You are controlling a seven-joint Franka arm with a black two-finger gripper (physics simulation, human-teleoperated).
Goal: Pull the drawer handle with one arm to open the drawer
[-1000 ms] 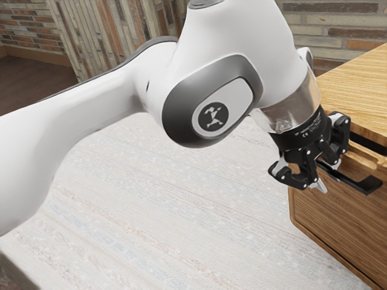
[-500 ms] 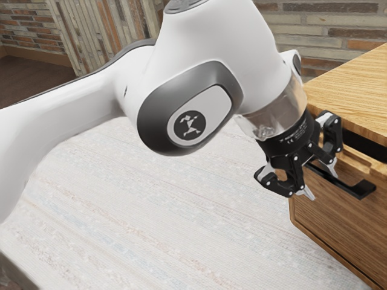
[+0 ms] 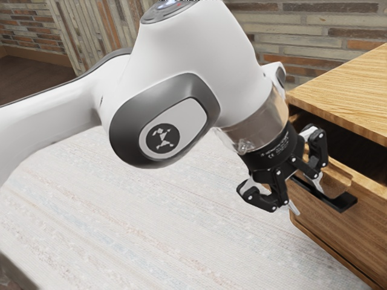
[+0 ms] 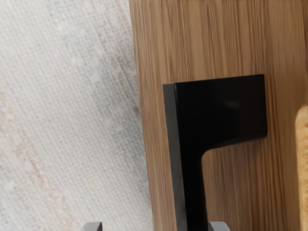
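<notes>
A wooden cabinet [image 3: 344,90] stands at the exterior view's right, and its top drawer [image 3: 338,232] is pulled partly out, with a dark gap above the front panel. A black bar handle [image 3: 329,196] sticks out from the drawer front. My black gripper [image 3: 305,194] is at the handle's end, open, with its fingers standing wide on either side of the bar. In the wrist view the handle [image 4: 192,144] runs down the wood front [image 4: 216,48]. One fingertip [image 4: 219,225] sits close beside the bar, and the other stands well off it over the carpet.
Pale woven carpet [image 3: 151,229] covers the floor under the arm and in front of the cabinet. A brick wall [image 3: 338,30] rises behind the cabinet. My bulky white arm [image 3: 181,103] takes up the exterior view's left and centre.
My hand has travelled toward the exterior view's left and slightly down, and the handle and drawer front came with it. The dark gap over the drawer has widened.
</notes>
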